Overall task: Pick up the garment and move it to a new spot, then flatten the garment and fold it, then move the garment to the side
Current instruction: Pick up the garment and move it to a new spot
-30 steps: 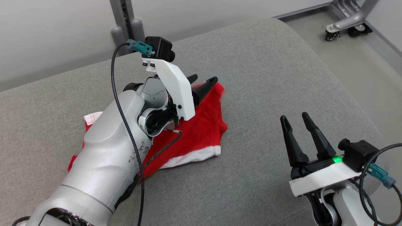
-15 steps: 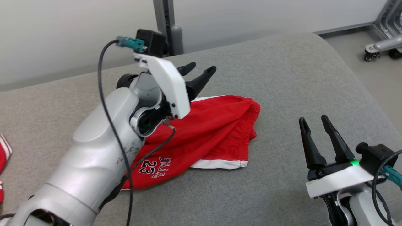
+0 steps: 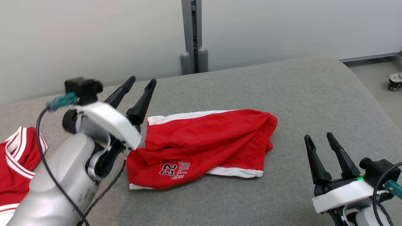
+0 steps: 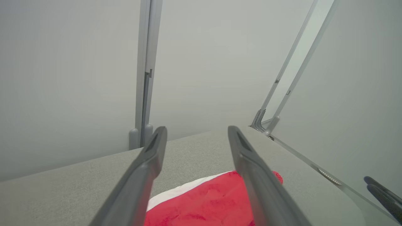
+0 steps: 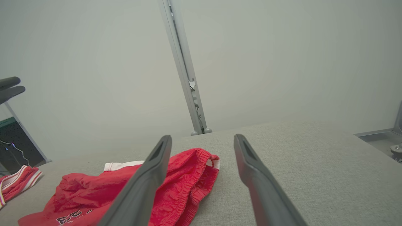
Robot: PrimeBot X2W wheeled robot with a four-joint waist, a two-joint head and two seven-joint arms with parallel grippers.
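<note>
Garment lies loosely folded on the grey surface.

The garment was bright red, with white bands along its leg hems and a dark number and lettering outlined in white. The counter was a plain mid-grey weave. A second garment at the far left was red with white stripes. The left gripper and right gripper were black, on white brackets; a green light glowed on the right one. The wall was pale grey.
</note>
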